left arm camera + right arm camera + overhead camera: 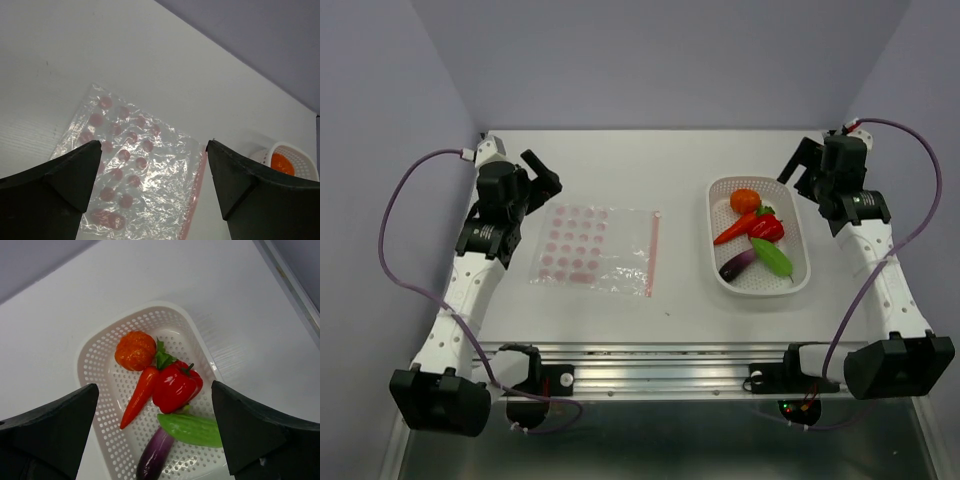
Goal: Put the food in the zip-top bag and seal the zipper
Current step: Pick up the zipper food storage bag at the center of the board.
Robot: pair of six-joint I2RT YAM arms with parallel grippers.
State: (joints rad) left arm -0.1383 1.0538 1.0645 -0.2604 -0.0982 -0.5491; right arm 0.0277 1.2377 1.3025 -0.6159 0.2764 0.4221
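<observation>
The clear zip-top bag [595, 250] lies flat on the table, pink dots on its left half, the pink-red zipper [652, 255] along its right edge. The bag [135, 170] and zipper [197, 190] show in the left wrist view. The food lies in a white basket [760, 288]: orange fruit [135, 350], carrot [137, 397], red pepper [176, 386], eggplant [155, 455], green pod [192, 429]. My left gripper [542, 170] [152, 145] is open and empty, above the bag's far left. My right gripper [802, 165] [154, 385] is open and empty, above the basket's far right.
The white perforated basket [87, 365] stands right of the bag, a bare strip of table between them. It also shows at the right edge of the left wrist view [292, 155]. Walls close the table at the back and sides.
</observation>
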